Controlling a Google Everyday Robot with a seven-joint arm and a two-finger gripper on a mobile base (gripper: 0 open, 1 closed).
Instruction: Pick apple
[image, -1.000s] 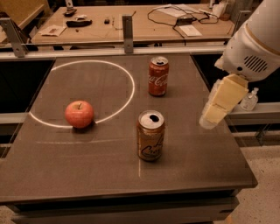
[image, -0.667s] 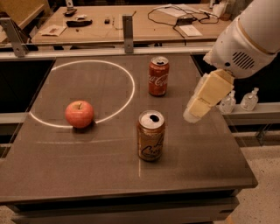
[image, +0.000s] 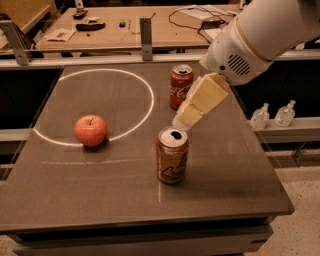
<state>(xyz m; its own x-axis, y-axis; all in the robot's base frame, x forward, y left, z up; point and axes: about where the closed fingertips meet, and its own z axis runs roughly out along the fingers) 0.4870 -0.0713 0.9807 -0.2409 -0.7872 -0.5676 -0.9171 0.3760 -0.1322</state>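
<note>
On the dark table (image: 100, 200): apple (image: 90, 130) at left, gripper (image: 186, 117) at centre-right.
Nearest the front edge, an orange drink can (image: 172, 162) stands upright with its tab opening visible. The cream-coloured gripper hangs tilted just above and behind this can's top, tip pointing down and to the left, carried by the white arm (image: 260, 37) that enters from the upper right. Whether the gripper is open or closed cannot be determined from this view. The apple, red-pink with a short dark stem, rests at the lower-left arc of the white circle (image: 150, 100) marked on the table, well apart from the gripper. Behind the gripper, a red cola can (image: 180, 86) stands upright. Farther back, a wooden bench (image: 150, 35) carries cables and small items.
</note>
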